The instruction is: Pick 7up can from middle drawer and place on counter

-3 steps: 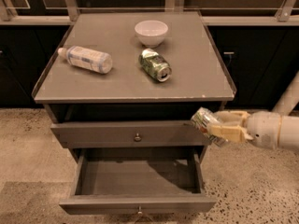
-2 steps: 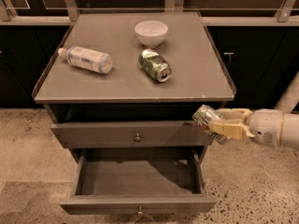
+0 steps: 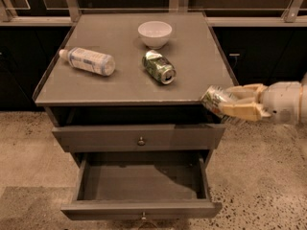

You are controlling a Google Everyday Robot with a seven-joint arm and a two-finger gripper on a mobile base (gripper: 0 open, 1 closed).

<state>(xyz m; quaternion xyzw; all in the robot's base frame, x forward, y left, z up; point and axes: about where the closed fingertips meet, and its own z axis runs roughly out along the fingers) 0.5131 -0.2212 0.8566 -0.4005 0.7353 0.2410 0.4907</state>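
Now the 7up can (image 3: 215, 99) sits higher than a second ago, raised level with the counter's (image 3: 120, 87) front right corner. It is just off that edge and not yet over the top. The gripper (image 3: 231, 103), reaching in from the counter's right, is clamped around the can. Below the counter the drawer (image 3: 139, 182) stands open, its floor bare. The pick looks done; what remains is carrying the can inward over the counter, away from the dented can (image 3: 159, 67), bowl (image 3: 154, 33) and bottle (image 3: 88, 61) lying there.
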